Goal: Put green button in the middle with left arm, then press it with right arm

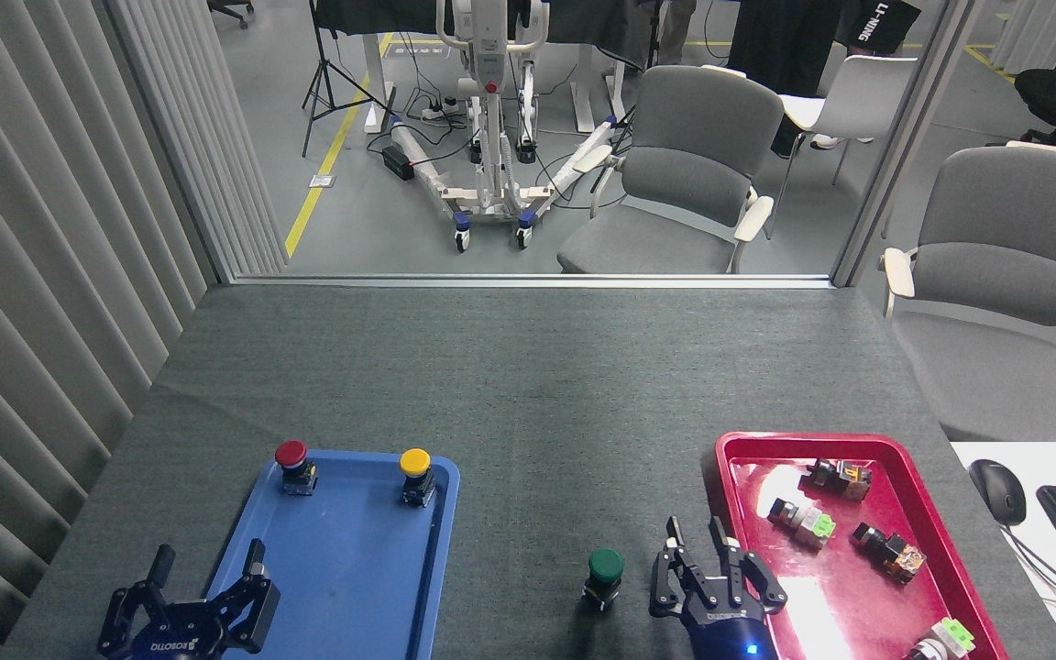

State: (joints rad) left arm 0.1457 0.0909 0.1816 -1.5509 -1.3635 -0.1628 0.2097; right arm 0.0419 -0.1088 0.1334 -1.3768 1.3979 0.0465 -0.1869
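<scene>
Right gripper [698, 541] open, just right of upright green button [605, 566].

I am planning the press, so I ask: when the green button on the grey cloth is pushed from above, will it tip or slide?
The green button stands upright, its wide cap over a narrower body, so an off-centre push may tip it. The felt-like cloth probably resists sliding. It looks small and rigid, so probably light.

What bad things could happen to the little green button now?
The green button stands alone on the bare cloth, held by nothing, so a careless nudge might tip it. The right pincer sits close beside it, by the red tray's edge, and might bump either one. The left pincer is well away.
</scene>
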